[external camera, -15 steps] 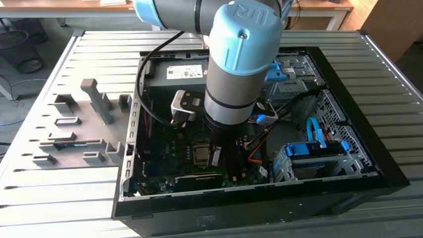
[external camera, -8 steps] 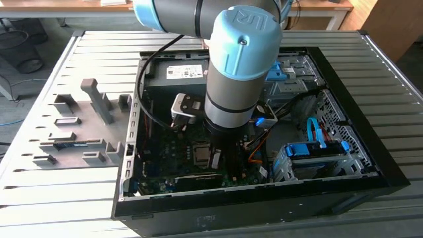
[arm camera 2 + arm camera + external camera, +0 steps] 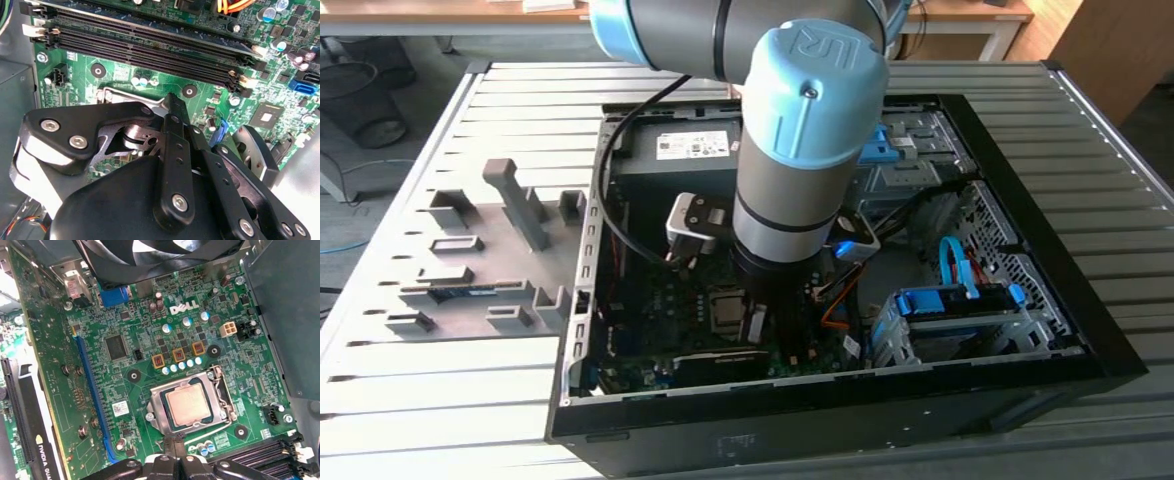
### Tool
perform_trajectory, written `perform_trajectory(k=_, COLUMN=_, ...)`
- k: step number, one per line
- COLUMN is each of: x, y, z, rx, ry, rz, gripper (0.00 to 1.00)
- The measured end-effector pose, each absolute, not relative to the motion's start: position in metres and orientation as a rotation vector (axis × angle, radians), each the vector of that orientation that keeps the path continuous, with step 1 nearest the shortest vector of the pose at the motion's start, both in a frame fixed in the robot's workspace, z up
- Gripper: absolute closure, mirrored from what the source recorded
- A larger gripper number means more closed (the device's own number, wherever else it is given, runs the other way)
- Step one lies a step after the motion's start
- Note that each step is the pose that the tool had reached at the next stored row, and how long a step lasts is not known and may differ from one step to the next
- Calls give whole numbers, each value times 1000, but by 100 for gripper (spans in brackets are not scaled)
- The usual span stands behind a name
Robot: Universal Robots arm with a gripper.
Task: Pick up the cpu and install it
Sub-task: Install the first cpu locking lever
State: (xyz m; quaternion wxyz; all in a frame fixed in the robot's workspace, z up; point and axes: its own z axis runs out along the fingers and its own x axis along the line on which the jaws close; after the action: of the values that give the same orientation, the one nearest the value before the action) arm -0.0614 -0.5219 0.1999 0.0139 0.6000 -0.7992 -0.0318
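You've got the arm reaching down into the open PC case, wrist right over the motherboard. Judging by the first wrist view, the cpu already sits flat in the socket, square w/ the metal frame, copper-silver face up; load plate looks closed over its edges, so treat the lever as the step in hand.

To do it well: keep the tool vertical, no side drag across the chip, and don't press down unless the chip's edges sit level w/ the frame on all sides. Watch the retention lever wire just beside the socket, and the RAM slots near it, since a finger could snag either.

Gripper: the fingertip shows at the socket's edge, just beside the cpu, not on it. The jaws are fully shut, though the linkage hides the tips in the second wrist view. Nothing visibly held.
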Motion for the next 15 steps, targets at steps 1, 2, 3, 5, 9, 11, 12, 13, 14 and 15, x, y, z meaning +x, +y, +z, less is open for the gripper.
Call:
perform_trajectory(k=1, x=-61, y=-522, z=199, rx=1869, ry=-2489, rz=-99, gripper=90)
perform_trajectory(k=2, x=-61, y=-522, z=199, rx=1869, ry=-2488, rz=-99, gripper=90)
perform_trajectory(k=3, x=-61, y=-522, z=198, rx=1869, ry=-2488, rz=-99, gripper=90)
perform_trajectory(k=5, x=-61, y=-522, z=197, rx=1870, ry=-2487, rz=-99, gripper=90)
perform_trajectory(k=9, x=-60, y=-522, z=194, rx=1871, ry=-2487, rz=-99, gripper=90)
perform_trajectory(k=11, x=-60, y=-522, z=193, rx=1871, ry=-2486, rz=-98, gripper=90)
perform_trajectory(k=12, x=-60, y=-522, z=193, rx=1871, ry=-2486, rz=-98, gripper=90)
perform_trajectory(k=13, x=-60, y=-522, z=192, rx=1871, ry=-2486, rz=-98, gripper=90)
perform_trajectory(k=14, x=-60, y=-522, z=192, rx=1872, ry=-2486, rz=-98, gripper=90)
perform_trajectory(k=15, x=-59, y=-522, z=191, rx=1872, ry=-2485, rz=-98, gripper=90)
